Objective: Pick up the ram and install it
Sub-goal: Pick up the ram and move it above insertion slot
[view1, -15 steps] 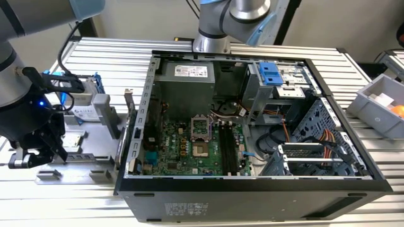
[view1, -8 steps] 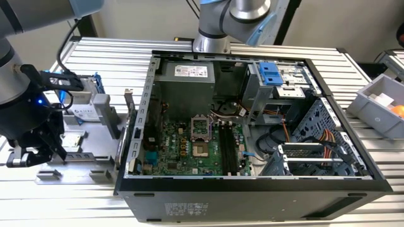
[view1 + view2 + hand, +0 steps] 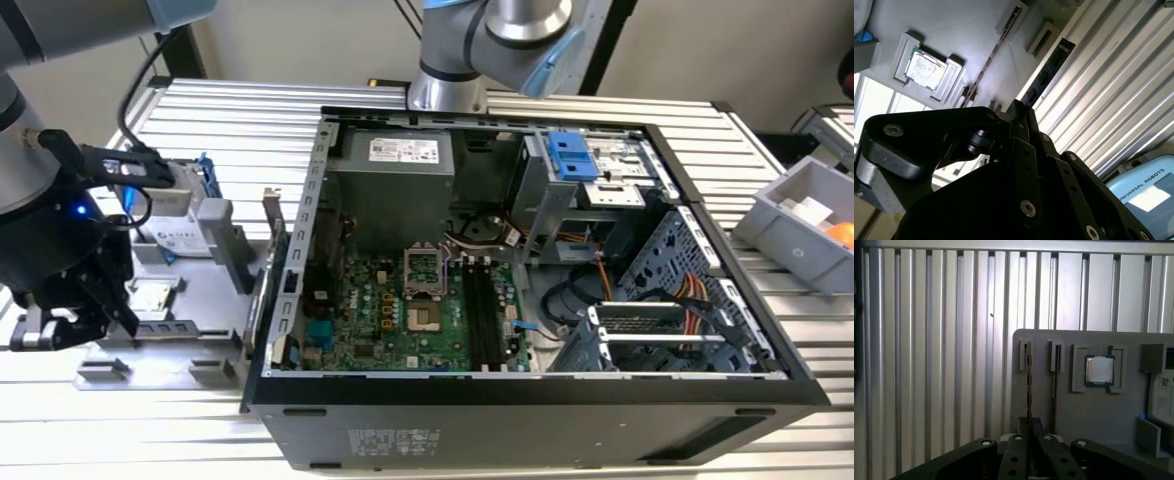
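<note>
One gripper (image 3: 1030,426) hangs at the exterior view's left, low over a grey holder (image 3: 1074,410) on the ribbed table (image 3: 929,365). Its jaws are narrow, closed on the near end of the ram (image 3: 1029,385). The ram stands on edge in the slot nearest the holder's rim. Just beside it stands a second stick (image 3: 1055,385), then a square processor (image 3: 1099,370). An open computer case (image 3: 534,405) sits toward the exterior view's right.

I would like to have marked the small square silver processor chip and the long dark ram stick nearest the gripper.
square silver processor chip (image 3: 1099,369): first wrist view, middle of its metal lid.
long dark ram stick (image 3: 1046,74): second wrist view, middle of its dark face.
</note>
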